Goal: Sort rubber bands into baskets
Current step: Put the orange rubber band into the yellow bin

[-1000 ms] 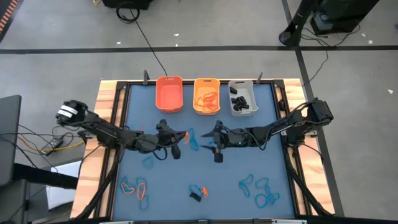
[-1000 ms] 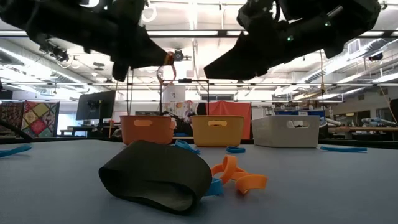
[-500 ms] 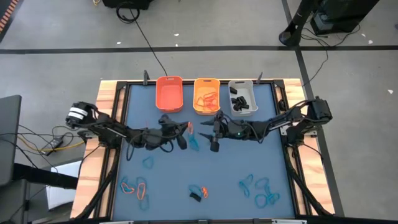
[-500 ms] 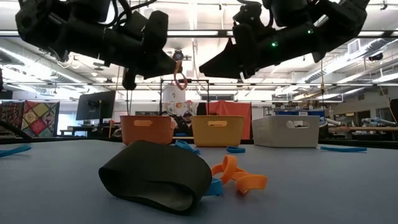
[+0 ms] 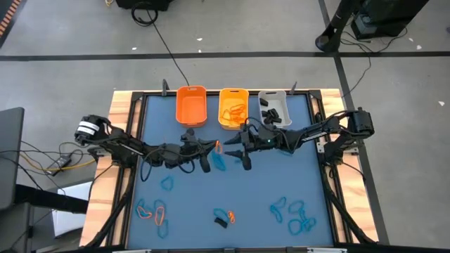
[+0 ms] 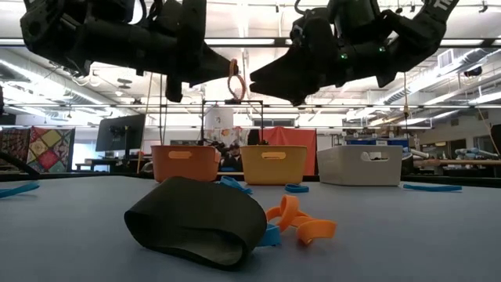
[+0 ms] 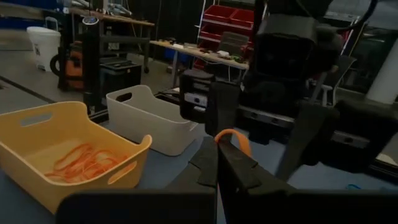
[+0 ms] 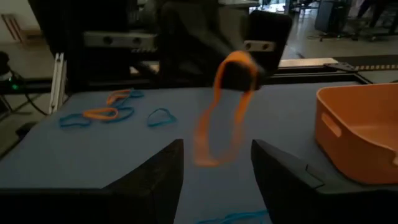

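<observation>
An orange rubber band [image 8: 219,121] hangs in the air over the middle of the table, and my left gripper [image 5: 211,147] is shut on it. My right gripper [image 8: 214,165] faces it from the table's right, open, with its fingers [image 8: 155,177] on either side of the loop and just short of it. At the far edge stand three baskets: an orange one [image 5: 191,105], a yellow-orange one [image 5: 233,107] with orange bands inside, and a grey-white one [image 5: 274,110] with black bands. More rubber bands lie on the mat, such as teal ones [image 5: 219,161]. My left gripper pinches the top of the orange band [image 8: 236,62] between its two fingertips. The fingers lie level and come from the table's left. The band hangs below them as an open loop [image 6: 235,81], clear of the table.
Loose bands lie near the front edge: orange and teal ones at the left [image 5: 152,211], a black and an orange one in the middle [image 5: 224,217], teal ones at the right [image 5: 295,214]. A single teal band [image 5: 167,183] lies left of centre.
My left gripper has carried the orange band a little toward the table's right and far edge. My right gripper has swung toward the far edge, turning until it faces the hanging band close up.
</observation>
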`<move>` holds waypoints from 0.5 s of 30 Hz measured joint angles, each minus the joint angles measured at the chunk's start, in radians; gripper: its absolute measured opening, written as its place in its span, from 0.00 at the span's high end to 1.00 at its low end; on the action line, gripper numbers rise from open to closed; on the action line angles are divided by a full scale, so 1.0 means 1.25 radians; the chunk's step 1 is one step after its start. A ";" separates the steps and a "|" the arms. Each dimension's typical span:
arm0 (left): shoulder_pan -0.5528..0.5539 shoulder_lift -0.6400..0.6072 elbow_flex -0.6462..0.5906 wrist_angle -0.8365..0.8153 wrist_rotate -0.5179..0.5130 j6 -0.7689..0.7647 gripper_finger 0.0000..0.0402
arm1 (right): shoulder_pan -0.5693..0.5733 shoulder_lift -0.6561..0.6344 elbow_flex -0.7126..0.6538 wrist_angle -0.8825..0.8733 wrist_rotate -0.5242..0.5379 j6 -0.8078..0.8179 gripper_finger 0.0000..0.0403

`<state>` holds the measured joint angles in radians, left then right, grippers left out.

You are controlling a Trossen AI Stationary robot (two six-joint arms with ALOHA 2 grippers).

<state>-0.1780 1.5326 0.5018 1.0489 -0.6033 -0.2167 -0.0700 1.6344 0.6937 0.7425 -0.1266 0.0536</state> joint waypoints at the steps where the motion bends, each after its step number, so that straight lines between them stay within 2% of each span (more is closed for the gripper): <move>1: 0.000 0.000 0.000 0.002 0.000 0.000 0.99 | -0.003 0.000 0.004 0.000 -0.006 0.006 0.53; 8: 0.000 0.000 0.000 0.013 0.001 0.000 0.99 | -0.016 0.000 0.023 -0.002 -0.026 0.028 0.59; 15: 0.000 0.000 0.000 0.020 0.003 0.000 0.99 | -0.016 0.000 0.023 -0.002 -0.028 0.033 0.60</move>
<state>-0.1782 1.5326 0.5018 1.0735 -0.5995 -0.2169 -0.0895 1.6344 0.7227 0.7399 -0.1619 0.0947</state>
